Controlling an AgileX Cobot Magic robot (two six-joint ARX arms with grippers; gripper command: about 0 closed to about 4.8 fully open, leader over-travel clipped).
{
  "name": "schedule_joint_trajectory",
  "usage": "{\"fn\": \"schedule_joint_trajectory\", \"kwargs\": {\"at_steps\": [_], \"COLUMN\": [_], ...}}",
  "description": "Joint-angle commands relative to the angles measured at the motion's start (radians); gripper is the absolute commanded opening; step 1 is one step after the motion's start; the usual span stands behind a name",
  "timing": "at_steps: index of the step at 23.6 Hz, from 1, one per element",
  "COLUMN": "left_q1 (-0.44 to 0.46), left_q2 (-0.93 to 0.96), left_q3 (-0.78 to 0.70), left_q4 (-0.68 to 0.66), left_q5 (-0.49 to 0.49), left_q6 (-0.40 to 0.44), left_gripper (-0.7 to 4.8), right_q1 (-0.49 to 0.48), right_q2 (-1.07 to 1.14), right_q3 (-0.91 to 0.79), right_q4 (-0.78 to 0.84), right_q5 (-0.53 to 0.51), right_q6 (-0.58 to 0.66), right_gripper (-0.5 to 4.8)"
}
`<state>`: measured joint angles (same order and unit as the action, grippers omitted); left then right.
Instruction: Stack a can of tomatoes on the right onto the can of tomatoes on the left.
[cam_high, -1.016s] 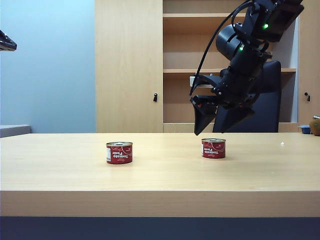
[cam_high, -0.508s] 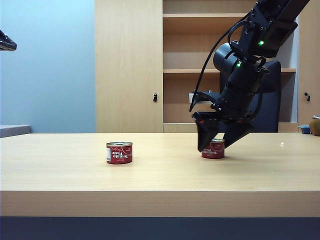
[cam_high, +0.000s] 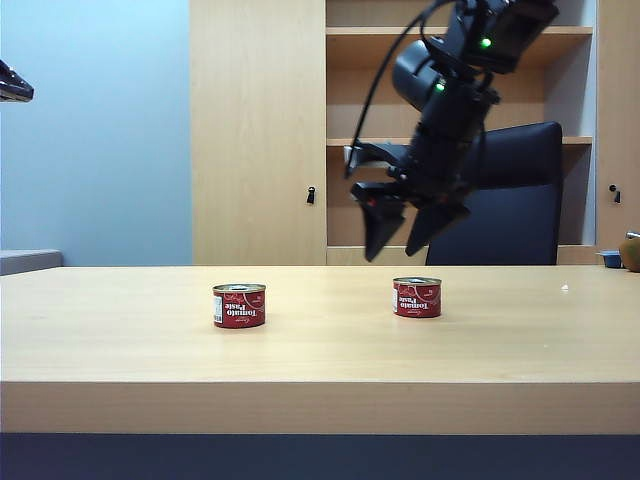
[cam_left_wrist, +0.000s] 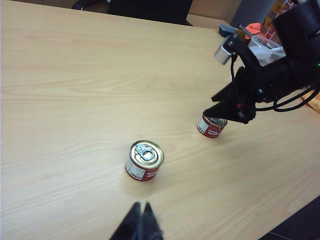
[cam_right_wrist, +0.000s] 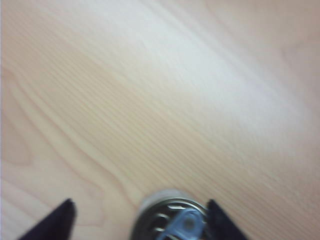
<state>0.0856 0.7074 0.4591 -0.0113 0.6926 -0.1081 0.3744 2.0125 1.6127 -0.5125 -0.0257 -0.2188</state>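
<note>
Two red tomato cans stand upright on the pale wooden tabletop (cam_high: 320, 350), well apart from each other. The left can (cam_high: 239, 305) sits near the middle of the tabletop, its pull-tab lid facing up (cam_left_wrist: 145, 160). The right can (cam_high: 417, 297) stands alone on the wood, nothing touching it (cam_left_wrist: 211, 126).

The right pincer (cam_high: 398, 232) hangs in the air above the right can and slightly to the left of it in the exterior view, pointing down. Its two dark fingers are spread apart and hold nothing. In the right wrist view the fingertips (cam_right_wrist: 60, 219) frame the blurred lid of the right can (cam_right_wrist: 174, 219) below them.

The left pincer (cam_left_wrist: 141, 220) shows in its own wrist view as dark fingertips pressed together, high above the tabletop on the near side of the left can, gripping nothing.

Behind the tabletop stand a wooden cabinet (cam_high: 258, 130) with shelves and a dark office chair (cam_high: 510, 200).
</note>
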Motion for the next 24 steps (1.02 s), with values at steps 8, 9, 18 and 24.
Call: {"fn": "schedule_joint_trajectory", "kwargs": {"at_steps": [8,9,18,24], "left_q1": [0.000,0.000,0.000,0.000], "left_q2": [-0.002,-0.002,-0.002,-0.002], "left_q3": [0.002,0.002,0.002,0.002], "left_q4": [0.012,0.012,0.012,0.012], "left_q5": [0.003,0.003,0.003,0.003], "left_q6": [0.003,0.003,0.003,0.003], "left_gripper": [-0.05,-0.05,-0.05,-0.05], "right_q1": [-0.005,-0.005,-0.006,0.002], "right_q2": [0.014,0.018,0.081,0.070], "right_q3": [-0.002,-0.002,-0.002,0.000], "right_q4": [-0.010,-0.011,-0.029,-0.039], "right_q5": [0.083,0.083,0.071,0.071], "right_q6": [-0.069,-0.069,-0.069,-0.069], "right_gripper": [4.79,4.79,3.38,2.90]}}
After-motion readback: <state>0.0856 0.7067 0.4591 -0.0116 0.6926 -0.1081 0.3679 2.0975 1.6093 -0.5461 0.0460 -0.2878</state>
